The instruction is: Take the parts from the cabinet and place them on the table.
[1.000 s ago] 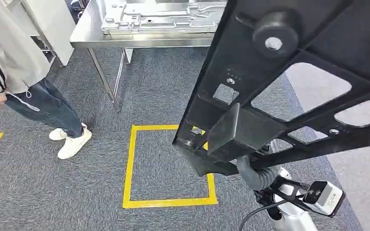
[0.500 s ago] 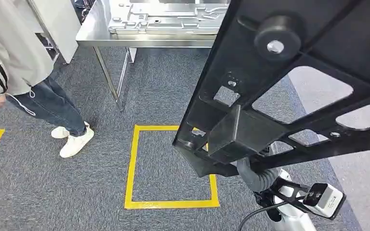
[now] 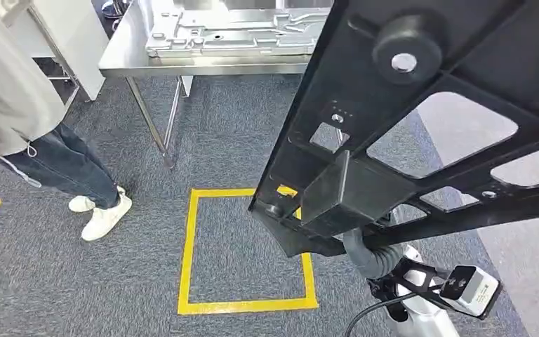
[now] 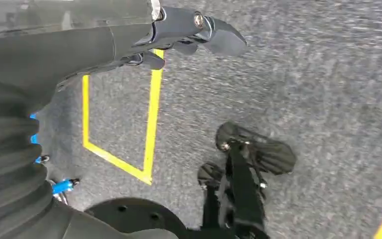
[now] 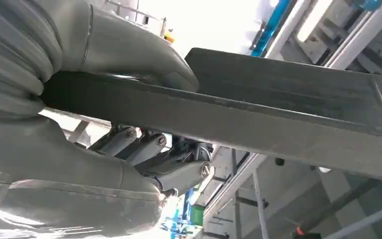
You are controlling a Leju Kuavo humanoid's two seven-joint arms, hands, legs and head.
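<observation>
A large black frame part with cut-out windows and a round knob fills the right side of the head view, held up over the carpet. My right hand grips its edge, thumb on one face and the grey fingers on the other. In the head view the part hides that hand; its ribbed wrist cover shows below it. My left hand hangs over the floor with nothing in it. The steel table stands ahead at the top left, with grey metal parts lying on it.
A person in a grey jacket, jeans and white shoes stands at the left, close to the table's corner. A yellow taped square marks the grey carpet in front of me. A white cabinet stands left of the table.
The whole view has swung a little, so the table and yellow square sit slightly differently. The person has stayed in place. The black part stays held by my right hand.
</observation>
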